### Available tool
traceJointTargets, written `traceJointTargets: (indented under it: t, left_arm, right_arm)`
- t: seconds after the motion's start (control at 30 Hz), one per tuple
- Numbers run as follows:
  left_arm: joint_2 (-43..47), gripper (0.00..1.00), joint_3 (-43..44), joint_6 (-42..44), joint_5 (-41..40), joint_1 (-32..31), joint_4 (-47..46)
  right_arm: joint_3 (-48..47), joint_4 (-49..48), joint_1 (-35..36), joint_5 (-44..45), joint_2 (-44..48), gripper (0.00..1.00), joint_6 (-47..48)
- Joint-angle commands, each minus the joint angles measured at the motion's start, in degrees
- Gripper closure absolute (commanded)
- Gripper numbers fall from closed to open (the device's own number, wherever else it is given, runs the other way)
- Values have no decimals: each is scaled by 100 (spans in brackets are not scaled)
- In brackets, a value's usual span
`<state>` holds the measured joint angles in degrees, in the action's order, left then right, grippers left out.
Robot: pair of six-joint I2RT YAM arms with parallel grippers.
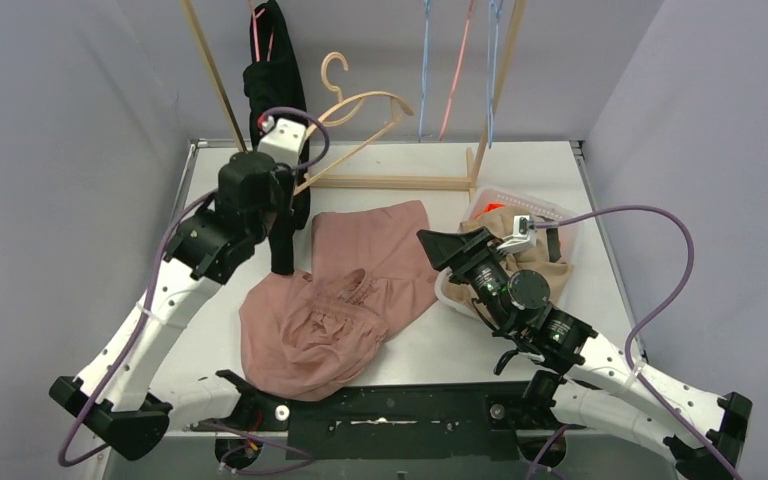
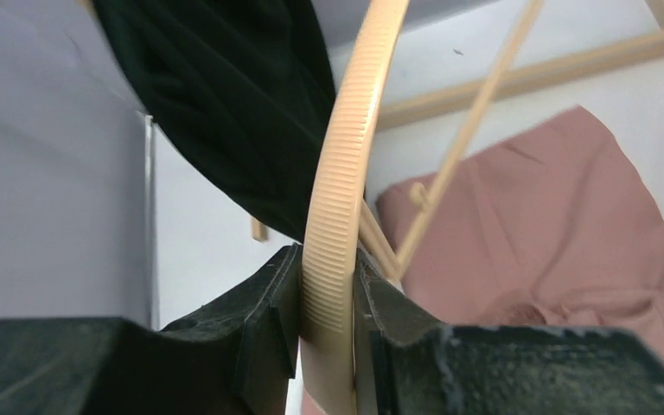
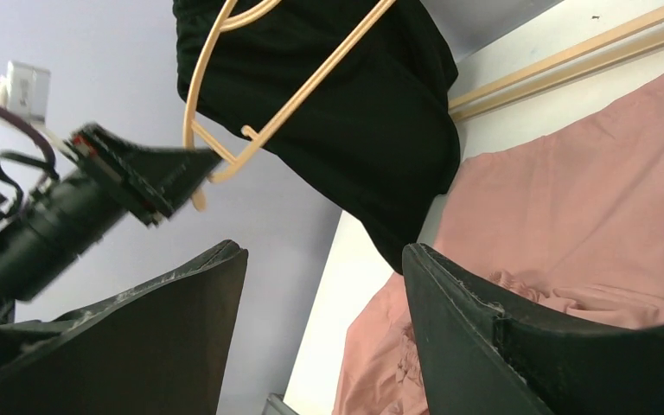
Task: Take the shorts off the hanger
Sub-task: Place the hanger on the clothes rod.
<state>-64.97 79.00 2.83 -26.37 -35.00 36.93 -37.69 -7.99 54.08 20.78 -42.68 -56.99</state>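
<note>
The dusty pink shorts [image 1: 340,290] lie loose on the table, free of the hanger; they also show in both wrist views [image 2: 553,225] [image 3: 588,216]. My left gripper [image 1: 298,183] [image 2: 328,303] is shut on the ribbed arm of the bare tan hanger [image 1: 360,110] [image 2: 337,199] [image 3: 294,95] and holds it above the table. A dark garment hangs on the rack behind it. My right gripper [image 1: 440,245] [image 3: 324,285] is open and holds nothing, just right of the pink shorts.
A white basket [image 1: 560,215] at the right holds beige shorts [image 1: 520,235] and something orange. The wooden rack's base bar [image 1: 390,182] crosses the back of the table. Coloured hangers [image 1: 450,70] hang at the back right. Grey walls close three sides.
</note>
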Motion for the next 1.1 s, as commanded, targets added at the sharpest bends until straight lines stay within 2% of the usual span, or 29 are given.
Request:
traceJointTargets:
  t: [0.0, 0.07, 0.23, 0.37, 0.5, 0.67, 0.83, 1.07]
  left_arm:
    - [-388, 100, 1074, 457, 205, 522, -291]
    - [-696, 100, 1489, 510, 110, 643, -231]
    - [-1069, 100, 2113, 355, 680, 771, -510]
    - [-1122, 100, 2078, 413, 808, 776, -480]
    - [-643, 100, 1171, 212, 1042, 758, -663]
    - [117, 100, -123, 0, 805, 743, -869]
    - [775, 100, -1168, -287, 877, 680, -973]
    - [1620, 100, -2075, -346, 1641, 308, -1148]
  right_arm:
    - [-13, -40, 32, 195, 85, 33, 127]
    - [-11, -73, 32, 190, 73, 33, 145]
    - [-42, -81, 10, 160, 23, 33, 193]
    - [-87, 8, 14, 186, 37, 33, 235]
    - [-100, 35, 1, 217, -25, 30, 318]
    - [-245, 59, -29, 115, -277, 29, 351]
    - [-287, -419, -64, -126, -794, 25, 233]
    - [-454, -1612, 15, -691, -1871, 24, 206]
